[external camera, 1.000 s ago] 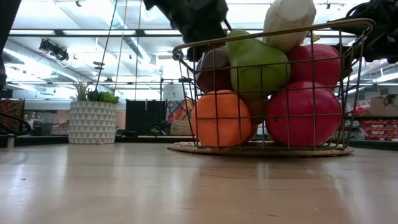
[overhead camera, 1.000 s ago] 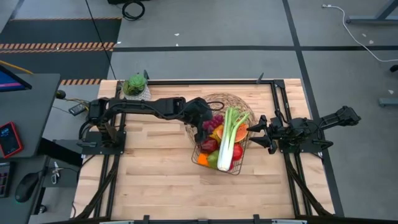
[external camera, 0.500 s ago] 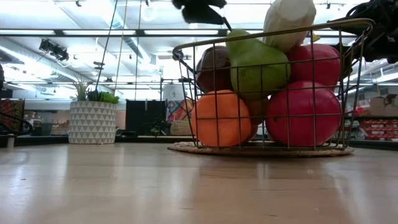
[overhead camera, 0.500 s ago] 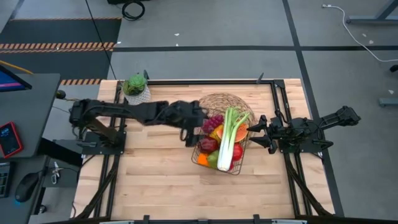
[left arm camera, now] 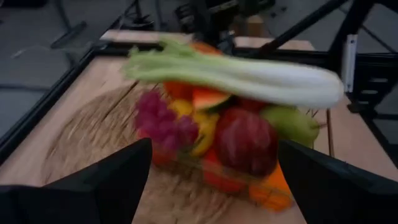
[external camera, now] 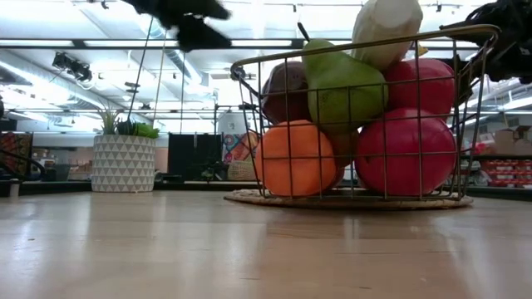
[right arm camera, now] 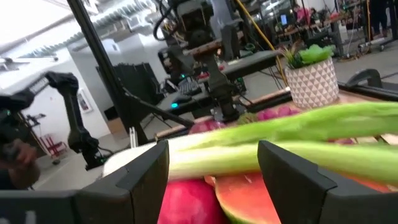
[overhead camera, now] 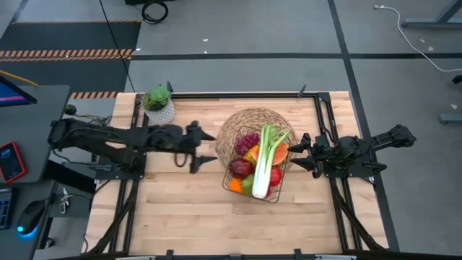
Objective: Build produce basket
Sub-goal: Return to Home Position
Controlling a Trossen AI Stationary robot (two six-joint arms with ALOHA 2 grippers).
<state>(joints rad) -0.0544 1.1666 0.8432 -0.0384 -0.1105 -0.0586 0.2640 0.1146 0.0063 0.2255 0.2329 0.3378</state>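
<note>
I've got the wire basket point(external camera: 249, 61) sitting packed on its round woven mat point(overhead camera: 238, 123), right of the table's point(overhead camera: 173, 209) middle. Red apples point(external camera: 407, 154), an orange point(external camera: 295, 158) and a green pear point(external camera: 341, 87) press against the mesh, purple grapes point(overhead camera: 247, 141) sit up top, and the pale celery point(overhead camera: 268, 160) lies lengthwise over everything. My left claw point(overhead camera: 208, 148) hangs empty, fingers spread wide, off the basket's left side and clear of it, pointing at the fruit. The right claw point(overhead camera: 299, 153) waits just beside the basket's right side, also spread, holding nothing.
</note>
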